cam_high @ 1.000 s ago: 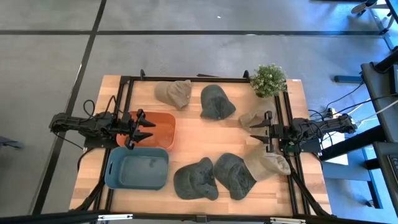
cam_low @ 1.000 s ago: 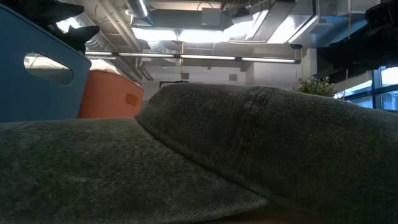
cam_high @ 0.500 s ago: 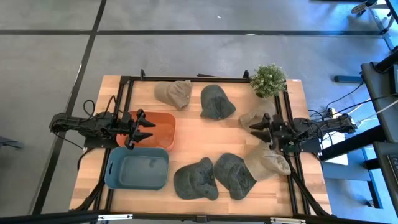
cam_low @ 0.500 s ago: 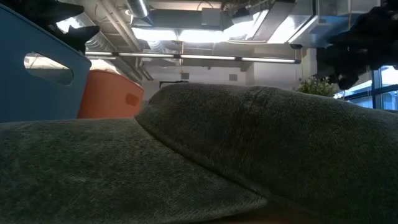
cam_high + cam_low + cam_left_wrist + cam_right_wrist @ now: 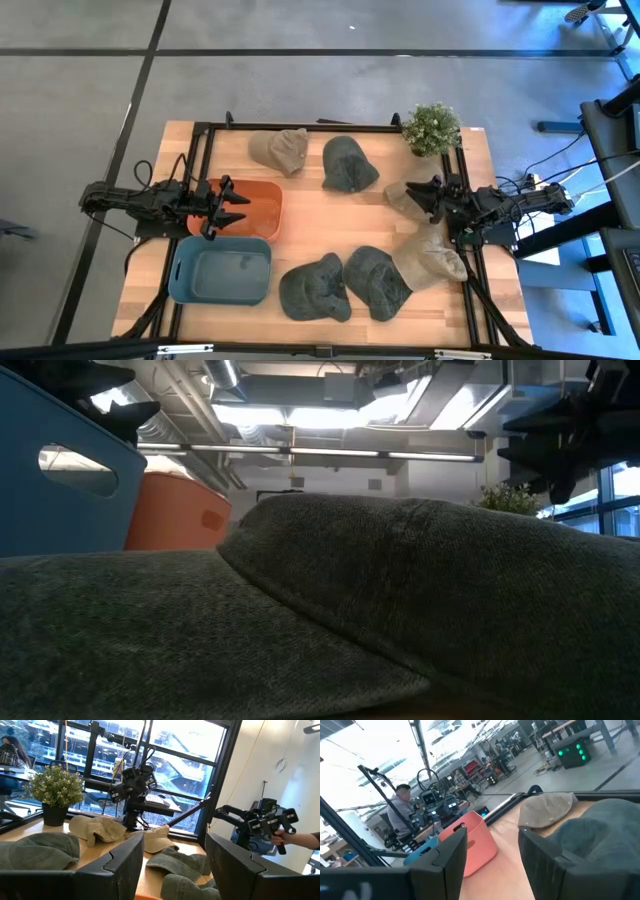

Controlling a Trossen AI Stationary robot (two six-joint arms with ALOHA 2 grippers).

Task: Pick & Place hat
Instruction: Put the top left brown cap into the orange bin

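High view: the right gripper hangs over the right side of the table, its fingers apart and holding nothing, the tips pointing toward the table's middle. It sits above a tan hat lying just below the potted plant; whether the tips touch that hat cannot be told from above. The right arm reaches in level from the table's right edge, its wrist over the black frame rail. In the right wrist view the two dark fingers stand apart with bare wood between them, and a green hat and another tan hat lie ahead.

The left gripper waits over the orange bin, jaws half open and empty, its arm stretched in level from the left edge. A blue bin stands just beside the orange one, nearer the front edge.

Other hats are spread about: a tan one and a green one near the far edge, and two green ones with a tan one touching near the front right.
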